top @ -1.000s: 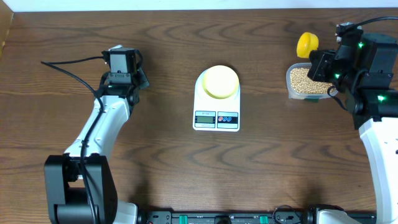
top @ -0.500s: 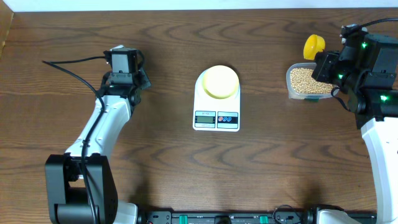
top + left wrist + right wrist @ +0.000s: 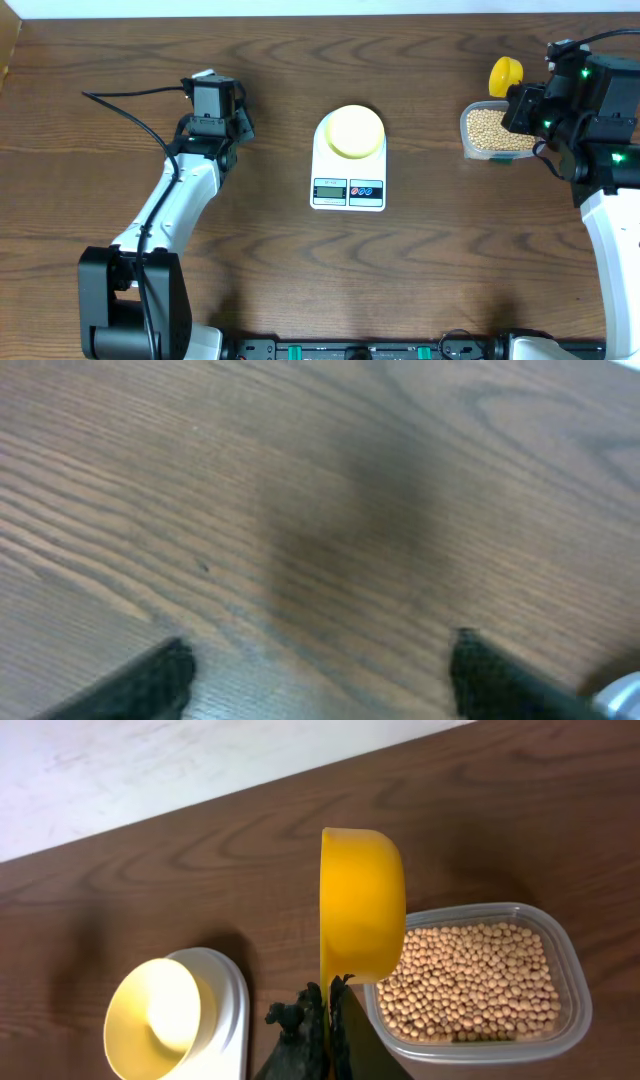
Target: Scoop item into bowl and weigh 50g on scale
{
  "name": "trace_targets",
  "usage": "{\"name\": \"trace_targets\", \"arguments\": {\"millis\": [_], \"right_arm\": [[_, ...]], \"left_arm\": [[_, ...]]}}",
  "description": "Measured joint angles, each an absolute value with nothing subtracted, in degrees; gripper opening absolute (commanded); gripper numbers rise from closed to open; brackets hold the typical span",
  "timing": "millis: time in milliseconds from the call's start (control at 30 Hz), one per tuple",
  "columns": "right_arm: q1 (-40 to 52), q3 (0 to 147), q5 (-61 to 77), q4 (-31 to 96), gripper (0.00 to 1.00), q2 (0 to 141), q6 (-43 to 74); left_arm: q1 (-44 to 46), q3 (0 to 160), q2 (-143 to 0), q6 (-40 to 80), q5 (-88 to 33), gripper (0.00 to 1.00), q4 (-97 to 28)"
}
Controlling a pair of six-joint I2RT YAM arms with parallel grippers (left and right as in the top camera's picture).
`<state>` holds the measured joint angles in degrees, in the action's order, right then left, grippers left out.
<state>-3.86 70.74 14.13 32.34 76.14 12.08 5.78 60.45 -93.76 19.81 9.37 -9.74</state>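
A white scale [image 3: 348, 180] stands mid-table with the pale yellow bowl [image 3: 354, 131] on its platform. The beans [image 3: 490, 128] fill a clear container [image 3: 468, 148] to the right. In the right wrist view my right gripper [image 3: 330, 995] is shut on the handle of a bright yellow scoop [image 3: 362, 905]. The scoop hangs on its side above the container's left end, its inside hidden. The beans [image 3: 475, 985], the bowl [image 3: 150, 1015] and the scale [image 3: 228, 975] show below it. My left gripper [image 3: 320, 675] is open over bare wood, left of the scale, with nothing between its fingers [image 3: 150, 680].
The left arm [image 3: 175, 200] runs up the table's left side. The right arm [image 3: 600, 130] stands beside the container at the right edge. A white wall strip [image 3: 150, 770] borders the table's far edge.
My left gripper has opened and its wrist has shifted a little right, towards the scale. The right gripper with the scoop has edged slightly right over the container.
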Motion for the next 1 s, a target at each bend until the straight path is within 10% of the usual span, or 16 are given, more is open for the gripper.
{"name": "trace_targets", "arguments": {"millis": [400,467,500,600,1000], "right_arm": [[-3.9,70.7,19.4,32.1,0.01,76.1,6.6],[-3.9,70.7,19.8,32.2,0.01,76.1,5.9],[-3.9,70.7,20.0,32.4,0.01,76.1,5.5],[-3.9,70.7,20.3,32.4,0.01,76.1,5.1],[-3.9,70.8,20.9,32.5,0.01,76.1,4.5]], "left_arm": [[9.8,60.4,-92.8,17.6,8.0,0.79,-10.4],[12.1,60.4,-90.7,16.1,7.2,0.58,-12.6],[13.9,60.4,-88.7,14.9,6.6,0.32,-14.5],[16.8,60.5,-84.3,14.1,6.1,0.07,-18.8],[30.9,59.6,-75.8,13.4,4.1,0.07,-31.6]]}}
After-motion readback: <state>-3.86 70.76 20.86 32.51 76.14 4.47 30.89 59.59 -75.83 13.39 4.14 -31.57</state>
